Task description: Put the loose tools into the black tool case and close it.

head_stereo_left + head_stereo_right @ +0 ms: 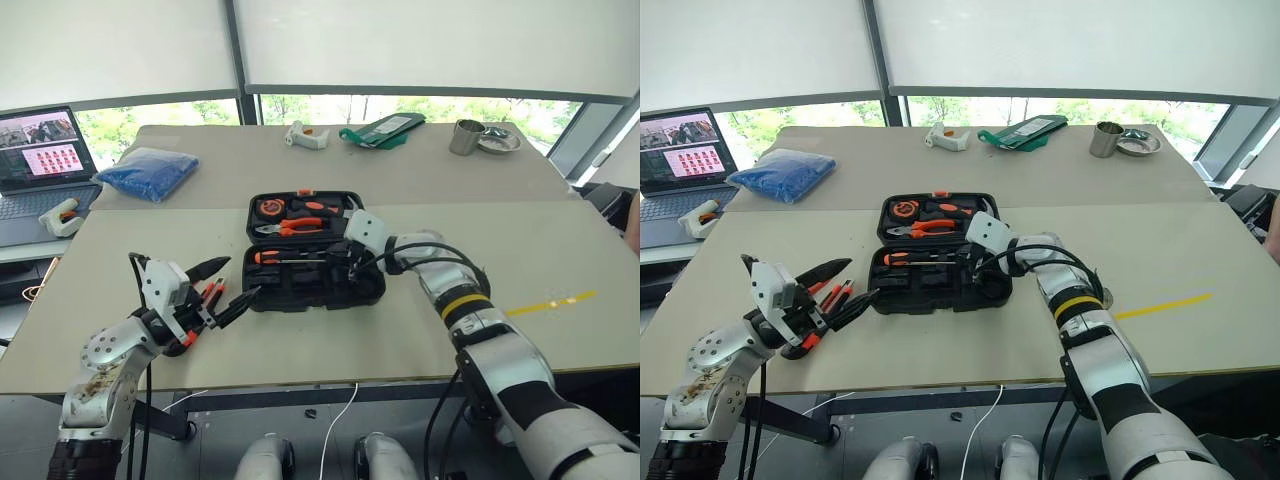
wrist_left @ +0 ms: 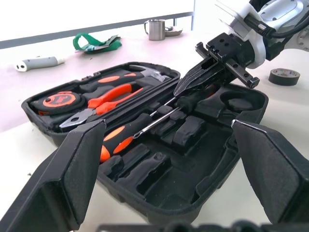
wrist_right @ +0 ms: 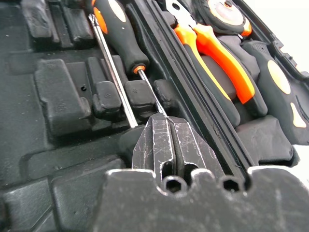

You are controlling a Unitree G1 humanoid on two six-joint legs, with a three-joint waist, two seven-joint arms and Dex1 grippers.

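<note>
The black tool case (image 1: 368,296) lies open in the middle of the table. Two orange-and-black screwdrivers (image 3: 121,37) rest in moulded slots in its near half. My right gripper (image 1: 351,262) is shut inside the case, its tips (image 3: 162,126) on the thin shaft of one screwdriver; whether it pinches the shaft I cannot tell. My left gripper (image 1: 243,276) stands open at the case's front left corner, nothing between its fingers (image 2: 72,169). Slim orange loose tools (image 1: 211,292) lie on the table just under it. A small grey tape roll (image 2: 284,76) sits on the table beside the case.
The far half of the case holds pliers (image 1: 300,228), a tape measure (image 1: 270,208) and a hammer. A laptop (image 1: 40,160) and blue bag (image 1: 150,172) are at the far left. At the back stand a metal cup (image 1: 465,137), a bowl (image 1: 500,142) and a green item (image 1: 385,130).
</note>
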